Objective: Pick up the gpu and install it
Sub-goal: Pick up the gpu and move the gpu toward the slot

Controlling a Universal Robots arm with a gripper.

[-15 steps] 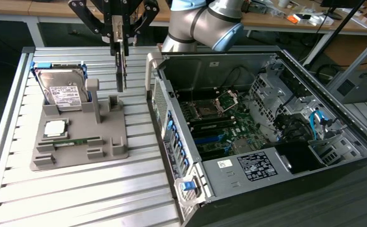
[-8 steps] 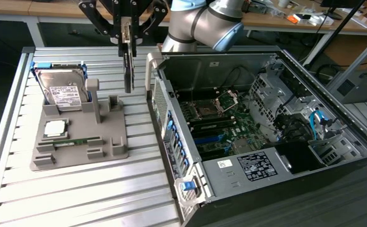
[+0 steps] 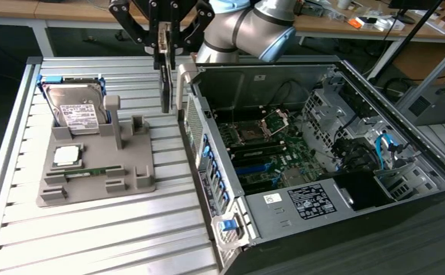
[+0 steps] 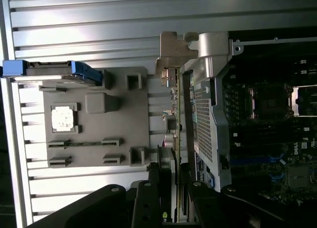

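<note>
gripper (image 3: 166,46) (image 4: 176,188) closed on the gpu (image 3: 166,80) (image 4: 174,114), black fingers pinching both faces of the thin flat brownish-green circuit card. card is off the table, hanging edge-down, its silver metal end bracket (image 3: 181,86) (image 4: 174,52) at the exterior view's far end. it sits over the gap between the grey plastic parts fixture (image 3: 134,172) (image 4: 124,119) and the perforated rear wall of the open grey metal pc case (image 3: 195,132), just beside that wall, not in any slot.

fixture holds: silver hard drive with white label (image 3: 77,109) (image 4: 49,69) in a blue frame, propped up at the far end; square silver cpu chip (image 3: 67,154) (image 4: 64,118) flat in a pocket; narrow green ram stick (image 3: 92,170) (image 4: 81,143) lying in its groove.

case lies on its side, lid off: dark motherboard (image 3: 268,154) (image 4: 267,139) with exposed cpu socket, blue cables by the drive bays.

all on a ribbed aluminium slat table (image 3: 92,240).
</note>
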